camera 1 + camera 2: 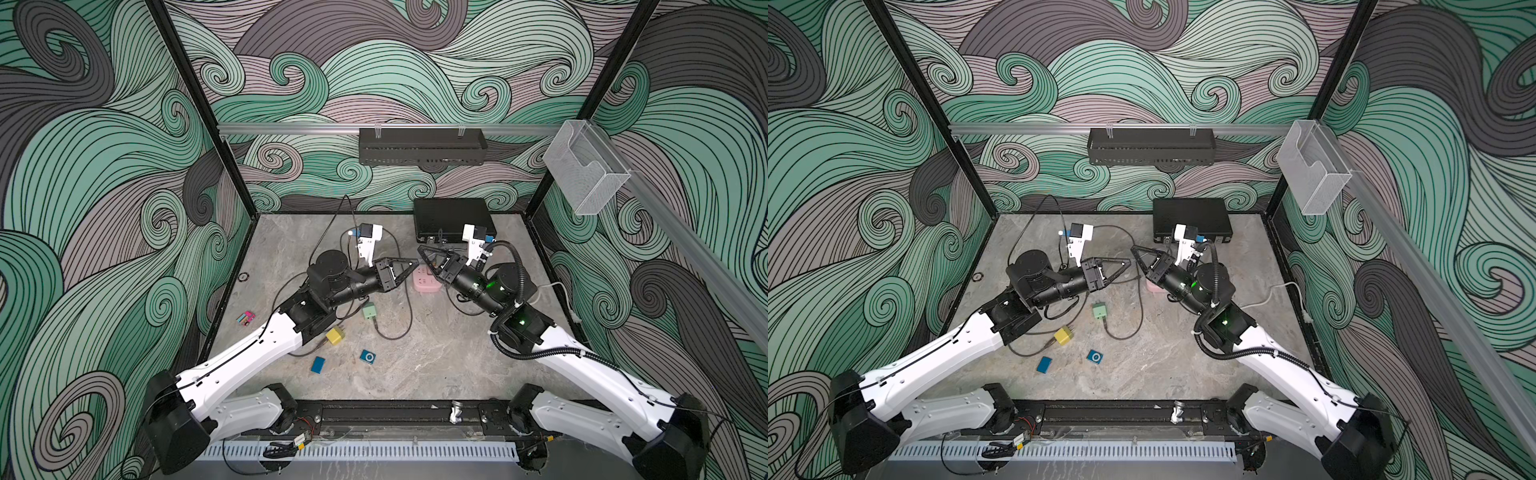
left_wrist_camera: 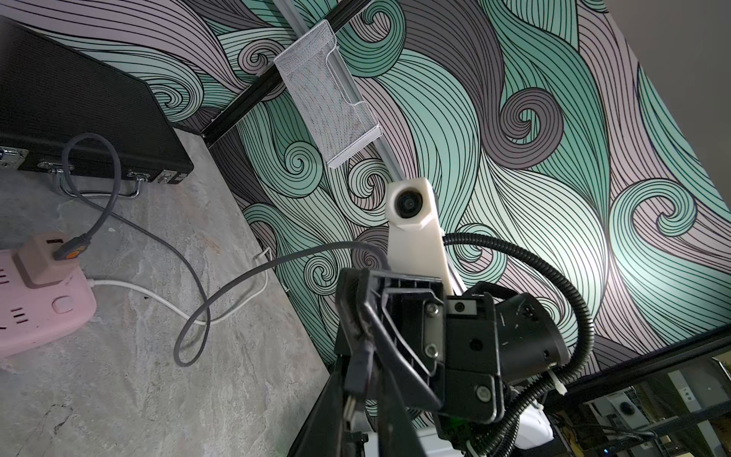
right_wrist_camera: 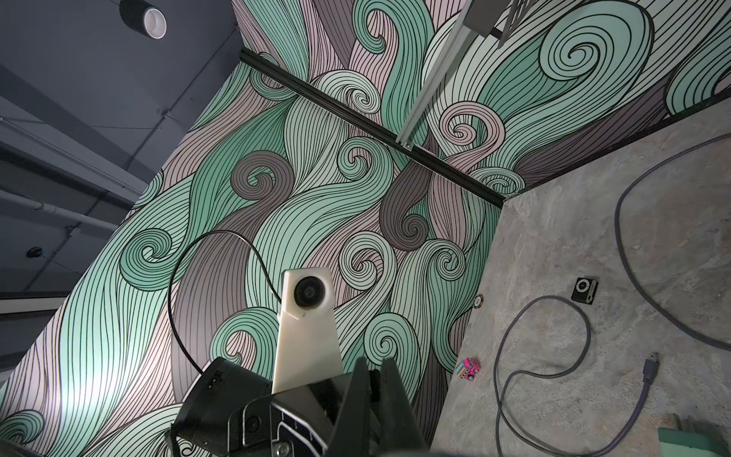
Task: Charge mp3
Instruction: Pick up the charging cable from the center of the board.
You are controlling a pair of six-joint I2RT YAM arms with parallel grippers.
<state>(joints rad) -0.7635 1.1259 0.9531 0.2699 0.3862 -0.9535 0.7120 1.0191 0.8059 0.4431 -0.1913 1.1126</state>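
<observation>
The mp3 (image 1: 368, 356) (image 1: 1095, 356), a small blue square with a round control, lies alone on the floor near the front; the right wrist view does not show it. Both grippers meet in the air above the pink power strip (image 1: 426, 282). My right gripper (image 1: 420, 248) (image 2: 352, 348) is shut on the grey cable's plug (image 2: 358, 370), metal tip sticking out. My left gripper (image 1: 415, 263) (image 2: 356, 427) has its jaws close on either side of that plug; contact is unclear. The cable's other end sits in a beige adapter (image 2: 43, 257) on the strip.
A green charger (image 1: 368, 311) with its own grey cable, a yellow charger (image 1: 334, 336) and a blue block (image 1: 318, 365) lie near the left arm. A toy car (image 1: 246, 318) is by the left wall. A black case (image 1: 453, 218) stands at the back.
</observation>
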